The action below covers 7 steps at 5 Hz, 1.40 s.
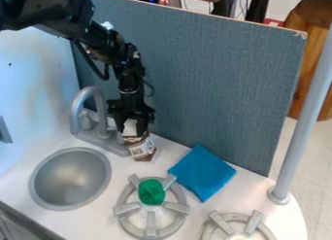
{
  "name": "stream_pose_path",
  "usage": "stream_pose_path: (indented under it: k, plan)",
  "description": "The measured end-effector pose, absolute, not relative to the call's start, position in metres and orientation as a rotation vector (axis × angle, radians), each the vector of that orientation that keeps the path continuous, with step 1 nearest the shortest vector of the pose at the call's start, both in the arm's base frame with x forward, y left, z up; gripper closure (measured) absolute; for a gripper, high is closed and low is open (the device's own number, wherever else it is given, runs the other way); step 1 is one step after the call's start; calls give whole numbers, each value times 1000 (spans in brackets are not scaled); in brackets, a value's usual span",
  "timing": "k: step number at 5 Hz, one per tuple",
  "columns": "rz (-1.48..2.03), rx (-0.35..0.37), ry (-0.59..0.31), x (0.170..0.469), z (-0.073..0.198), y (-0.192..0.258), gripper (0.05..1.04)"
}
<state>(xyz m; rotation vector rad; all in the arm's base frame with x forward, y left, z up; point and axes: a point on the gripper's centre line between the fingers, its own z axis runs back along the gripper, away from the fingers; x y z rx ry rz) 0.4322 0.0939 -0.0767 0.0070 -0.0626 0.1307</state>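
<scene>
The gripper hangs down beside the faucet, in front of the grey-blue back panel. Its fingers are closed around the white top of a small brown and white carton. The carton leans slightly, its lower end toward the right; whether its base touches the counter, I cannot tell. To its right a blue cloth lies flat near the panel. A crumpled green object rests on the middle of the left burner.
A grey faucet stands immediately left of the gripper, behind the round sink. The back panel rises behind the counter. A second burner and a grey upright pole are at the right.
</scene>
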Motion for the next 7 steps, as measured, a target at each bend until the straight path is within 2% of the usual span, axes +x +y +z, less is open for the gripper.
stream_pose_path:
  k: [1,2,3,5,7]
  plan:
    - [97,20,-70,435,-77,85,312]
    - [74,29,-61,434,-79,75,83]
    - [61,32,-57,428,-87,66,77]
    - [32,18,-142,435,-57,42,82]
    - [23,-63,-262,418,17,27,82]
